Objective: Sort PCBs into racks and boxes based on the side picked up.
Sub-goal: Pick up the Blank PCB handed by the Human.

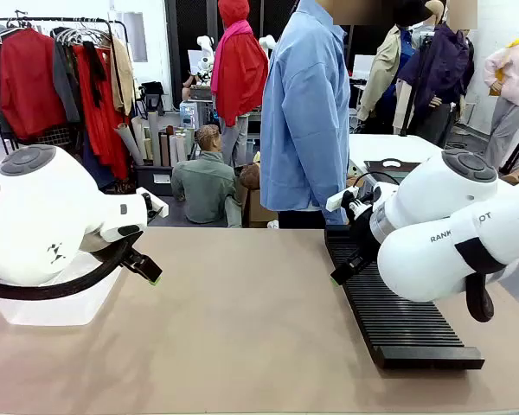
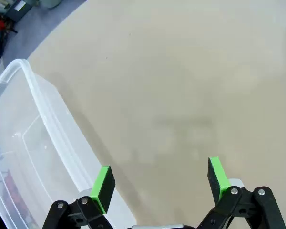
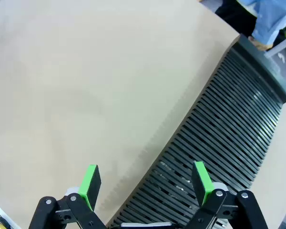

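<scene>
Two arms come in over the counter (image 1: pixel 242 346). The left end effector (image 2: pixel 159 179), pads spread wide, hovers just right of the clear box (image 2: pixel 35 93) at the near left. The right end effector (image 3: pixel 145 181), equally spread, hangs over the left edge of the black rack (image 3: pixel 229 119), seemingly clear of its ribs; the rack runs near to far on the right. A person (image 1: pixel 304 112) in a blue shirt stands at the far side.

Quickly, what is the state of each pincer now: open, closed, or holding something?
Left pincer: open, holding nothing, beside the clear box.
Right pincer: open, holding nothing, over the edge of the black rack.
</scene>
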Motion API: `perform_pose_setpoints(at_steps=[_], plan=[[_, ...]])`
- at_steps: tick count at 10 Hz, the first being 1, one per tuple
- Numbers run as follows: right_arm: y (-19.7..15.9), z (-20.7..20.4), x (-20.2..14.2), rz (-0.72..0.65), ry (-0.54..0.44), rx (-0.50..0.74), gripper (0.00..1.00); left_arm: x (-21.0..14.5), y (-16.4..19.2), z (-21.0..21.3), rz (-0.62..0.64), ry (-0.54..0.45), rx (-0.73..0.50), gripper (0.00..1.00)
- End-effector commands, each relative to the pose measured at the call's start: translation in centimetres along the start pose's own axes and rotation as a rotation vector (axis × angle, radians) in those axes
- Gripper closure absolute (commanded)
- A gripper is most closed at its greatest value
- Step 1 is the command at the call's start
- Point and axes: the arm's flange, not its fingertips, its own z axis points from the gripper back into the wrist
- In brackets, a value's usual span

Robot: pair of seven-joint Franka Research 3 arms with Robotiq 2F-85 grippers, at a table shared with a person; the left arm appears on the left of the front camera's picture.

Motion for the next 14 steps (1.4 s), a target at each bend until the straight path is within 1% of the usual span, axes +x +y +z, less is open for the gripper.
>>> perform_pose_setpoints(at_steps=[1, 10, 11, 12, 14], plan=[[0.0, 0.0, 0.0, 0.0, 0.0, 0.0, 0.0, 0.0, 0.0, 0.0, 0.0, 0.0, 0.0, 0.0], [0.0, 0.0, 0.0, 0.0, 0.0, 0.0, 0.0, 0.0, 0.0, 0.0, -0.001, 0.0, 0.0, 0.0], [0.0, 0.0, 0.0, 0.0, 0.0, 0.0, 0.0, 0.4, 0.5, 0.4, 0.036, -0.011, 0.004, 0.0], [-0.1, 0.6, 0.3, -0.024, -0.015, -0.004, 0.0, 0.5, 0.3, 1.0, 0.046, -0.003, 0.014, 0.0], [-1.3, 1.7, 1.0, -0.057, -0.035, -0.009, 0.0, 0.8, 1.0, 2.0, 0.034, -0.003, -0.012, 0.0]])
